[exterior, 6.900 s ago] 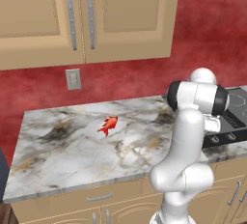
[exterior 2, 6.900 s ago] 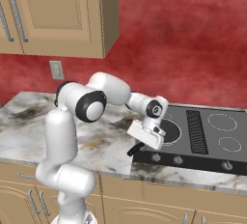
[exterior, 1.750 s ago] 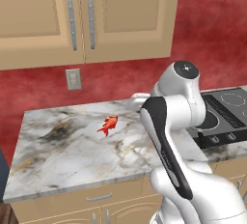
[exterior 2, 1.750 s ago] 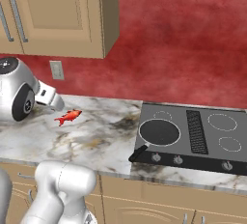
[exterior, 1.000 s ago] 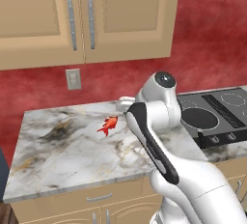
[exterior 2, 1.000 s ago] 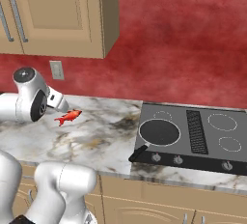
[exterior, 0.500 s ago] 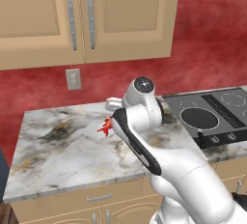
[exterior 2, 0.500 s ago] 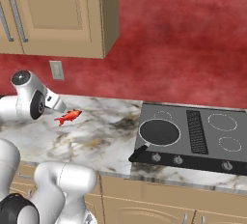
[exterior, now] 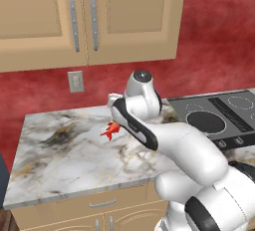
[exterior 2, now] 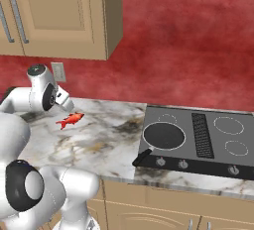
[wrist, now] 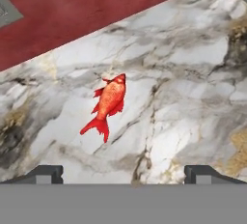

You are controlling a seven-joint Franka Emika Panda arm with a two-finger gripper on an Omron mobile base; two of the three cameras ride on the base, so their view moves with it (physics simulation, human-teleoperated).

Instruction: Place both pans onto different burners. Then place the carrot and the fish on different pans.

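The fish (wrist: 108, 103), bright red-orange with a forked tail, lies flat on the marble counter (wrist: 183, 88). In the hand view it sits centred just ahead of my gripper (wrist: 124, 175), which hangs open above it with nothing between the fingertips (wrist: 46, 174). From the right base view the gripper (exterior 2: 68, 106) hovers just behind the fish (exterior 2: 69, 120). One dark pan (exterior 2: 163, 136) rests on the front left burner of the cooktop (exterior 2: 213, 159), handle toward the counter's front edge. Two more burners (exterior 2: 228, 125) lie bare at the right. The fish (exterior: 110, 131) peeks out left of my arm. The carrot is out of view.
A wall outlet (exterior: 75, 81) sits on the red backsplash behind the counter. Wooden upper cabinets (exterior: 74, 16) hang above. The counter's left end (exterior: 20, 140) lies left of the fish. My own arm (exterior: 164, 140) arches across the counter between fish and cooktop.
My arm has swung left, away from the cooktop, bringing the open gripper over the fish. The fish and the pan have stayed put.
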